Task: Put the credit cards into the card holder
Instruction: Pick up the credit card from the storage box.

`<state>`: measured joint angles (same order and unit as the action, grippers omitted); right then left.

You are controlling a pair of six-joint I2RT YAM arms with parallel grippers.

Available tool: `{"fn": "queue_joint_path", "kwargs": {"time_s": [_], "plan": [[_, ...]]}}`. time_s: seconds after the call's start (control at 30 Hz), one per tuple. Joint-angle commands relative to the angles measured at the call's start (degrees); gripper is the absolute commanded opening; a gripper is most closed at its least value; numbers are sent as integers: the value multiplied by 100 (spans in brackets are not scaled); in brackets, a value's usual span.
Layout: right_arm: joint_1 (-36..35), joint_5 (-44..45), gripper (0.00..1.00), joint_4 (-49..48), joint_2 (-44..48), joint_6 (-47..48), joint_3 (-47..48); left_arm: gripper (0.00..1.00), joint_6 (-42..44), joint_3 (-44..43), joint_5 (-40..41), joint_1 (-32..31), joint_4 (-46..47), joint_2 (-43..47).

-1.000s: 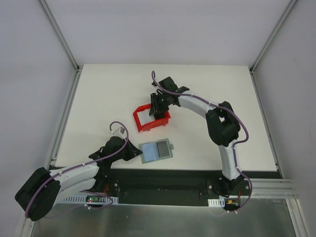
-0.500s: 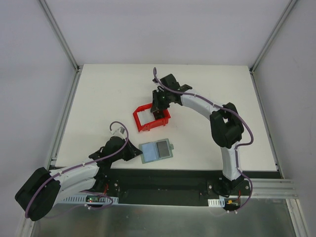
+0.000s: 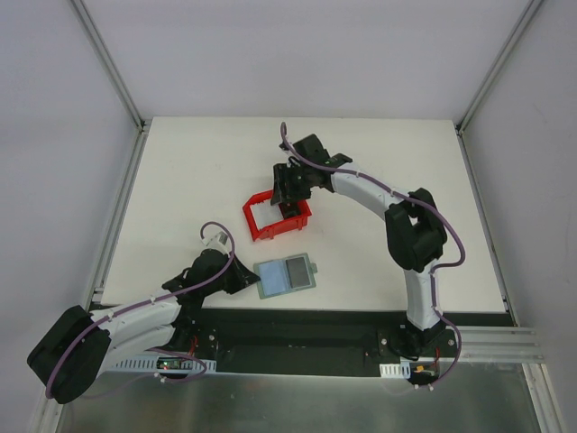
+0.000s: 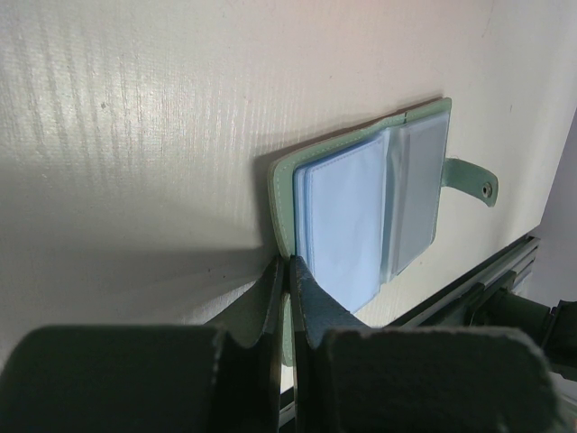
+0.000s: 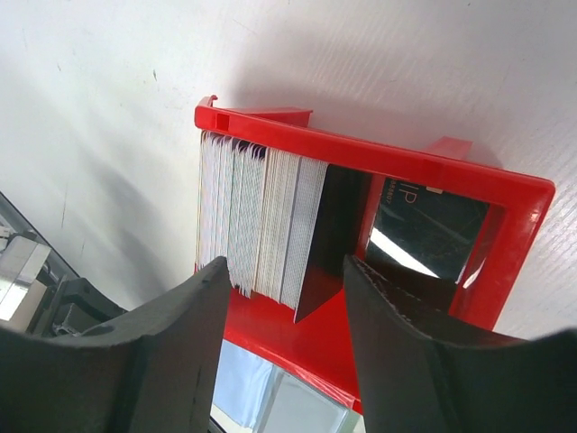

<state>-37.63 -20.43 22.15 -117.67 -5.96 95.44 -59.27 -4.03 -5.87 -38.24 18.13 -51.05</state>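
Right end effector (image 3: 287, 191) hangs over the red bin (image 5: 379, 162), jaws parted wide on either side of the cards' (image 5: 261, 216) top edges, nothing gripped. Left end effector (image 4: 288, 271), base-side and leftward of the bin, is pinched tight on the cover edge of the holder (image 3: 287, 275).

Holder lies open and flat on the desk (image 3: 379, 162), just base-side of the bin, not touching it.

Progress, by judgement: early. Cards stand upright in a packed stack inside the bin, mostly pale, with one dark card leaning at the end. No card is in transit. Whether any sleeve already holds a card cannot be told.

Holder: grey-green cover, clear blue-grey sleeves, snap tab sticking out opposite the clamped edge.
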Motion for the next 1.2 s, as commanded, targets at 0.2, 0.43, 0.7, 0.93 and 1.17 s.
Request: {"fn": "queue_joint_path", "kwargs": {"time_s": [0.2, 0.43, 0.7, 0.93, 1.17], "plan": [[-25, -242, 61, 166, -441, -64, 317, 0, 126, -89, -46, 1, 15, -63], [-52, -313, 58, 176, -521, -29, 344, 0, 126, -98, -37, 9, 15, -107], [-43, -313, 45, 88, -292, -11, 291, 0, 135, -124, -64, 9, 59, -169], [-8, -331, 35, 44, -169, -20, 204, 0, 117, -98, -72, 9, 50, -125], [18, -348, 34, 17, -81, -37, 151, 0, 117, -115, -81, 9, 50, -125]]}}
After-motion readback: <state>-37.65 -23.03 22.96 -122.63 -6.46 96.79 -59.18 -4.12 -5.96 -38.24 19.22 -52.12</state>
